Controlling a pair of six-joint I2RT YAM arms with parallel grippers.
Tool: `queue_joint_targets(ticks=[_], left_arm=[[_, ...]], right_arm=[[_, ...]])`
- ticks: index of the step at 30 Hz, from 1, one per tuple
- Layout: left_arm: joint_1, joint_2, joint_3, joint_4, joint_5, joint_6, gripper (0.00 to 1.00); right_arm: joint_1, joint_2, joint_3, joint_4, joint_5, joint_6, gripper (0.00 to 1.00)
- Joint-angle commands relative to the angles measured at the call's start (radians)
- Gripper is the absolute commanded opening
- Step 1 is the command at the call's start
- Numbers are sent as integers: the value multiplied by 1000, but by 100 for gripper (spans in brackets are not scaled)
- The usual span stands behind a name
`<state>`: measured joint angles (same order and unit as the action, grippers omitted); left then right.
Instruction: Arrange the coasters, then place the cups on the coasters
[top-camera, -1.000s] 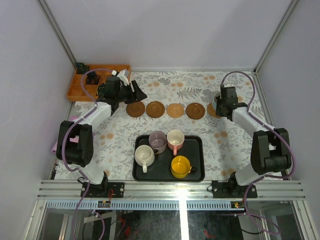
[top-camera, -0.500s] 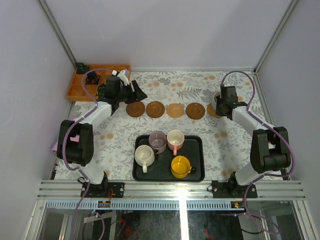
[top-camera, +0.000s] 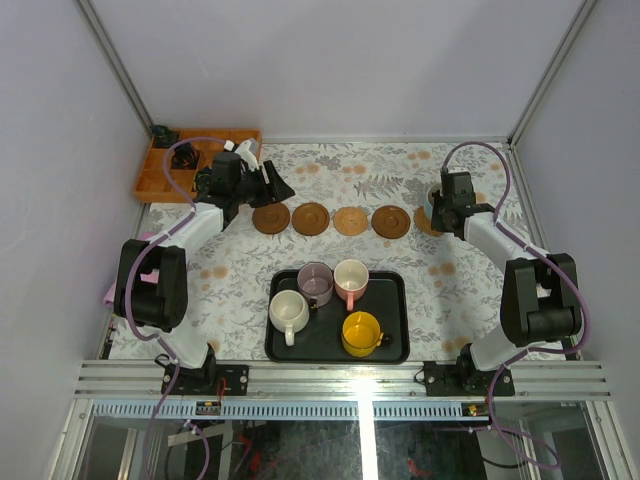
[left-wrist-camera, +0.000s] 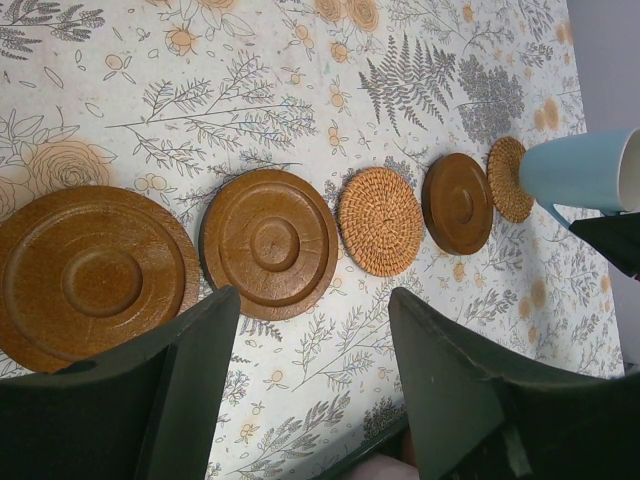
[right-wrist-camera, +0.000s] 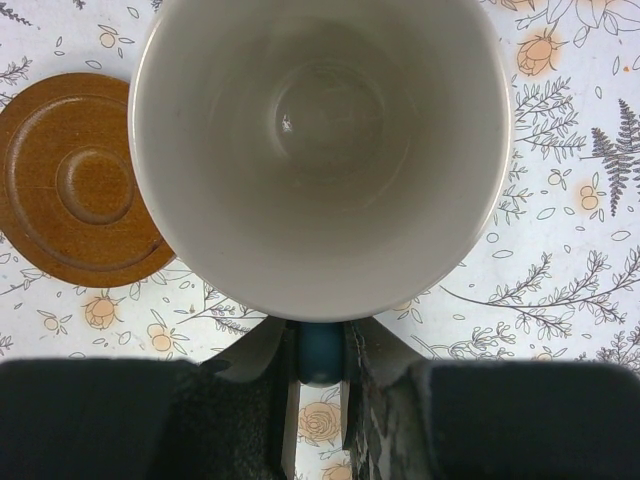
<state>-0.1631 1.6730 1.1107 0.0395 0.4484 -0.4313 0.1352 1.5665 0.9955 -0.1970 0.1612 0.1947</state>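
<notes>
Almost nothing has shifted over the past second: both arms keep the poses they held. The right gripper (right-wrist-camera: 318, 380) is clamped on the blue handle of the light blue cup (right-wrist-camera: 320, 150), carrying it upright at the right end of the row of five coasters (left-wrist-camera: 270, 245). Seen from the left wrist, the cup's base sits at the small woven coaster (left-wrist-camera: 506, 182). Whether it is touching or a shade above cannot be told from here. The left gripper (left-wrist-camera: 312, 300) hangs with its jaws apart and nothing between them, above the two leftmost coasters. Four more wait on the black tray (top-camera: 396, 350): a cream cup (top-camera: 289, 310), a mauve cup (top-camera: 315, 283), a pink cup (top-camera: 351, 277) and a yellow cup (top-camera: 361, 331). The risk now lies in the release. Held only by its handle, the light blue cup could tilt or swing and land off-centre. It could also drag the light woven coaster out of line as the fingers open and pull away.
</notes>
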Motion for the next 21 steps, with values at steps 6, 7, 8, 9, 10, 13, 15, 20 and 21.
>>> queue_joint_targets(ticks=[6, 7, 8, 9, 10, 13, 15, 20, 21], left_arm=[[-5, -1, 9, 37, 10, 0, 62], [-5, -1, 10, 37, 11, 0, 62], [-6, -1, 9, 37, 11, 0, 62], [-6, -1, 8, 38, 11, 0, 62], [-5, -1, 8, 39, 12, -1, 62], [-5, -3, 4, 42, 13, -4, 62], [-5, -4, 1, 42, 12, -4, 62], [-5, -8, -9, 45, 11, -4, 62], [-5, -9, -10, 46, 11, -6, 62]], right_arm=[[-5, -25, 23, 70, -16, 15, 0], [-5, -25, 23, 67, -15, 14, 0], [-5, -25, 21, 64, -16, 15, 0], [-5, -25, 19, 63, -15, 15, 0], [-6, -25, 19, 61, -12, 15, 0], [-5, -24, 19, 51, -10, 16, 0], [-6, -21, 21, 43, -11, 17, 0], [-6, -21, 16, 28, -6, 24, 0], [-5, -22, 15, 27, -5, 25, 0]])
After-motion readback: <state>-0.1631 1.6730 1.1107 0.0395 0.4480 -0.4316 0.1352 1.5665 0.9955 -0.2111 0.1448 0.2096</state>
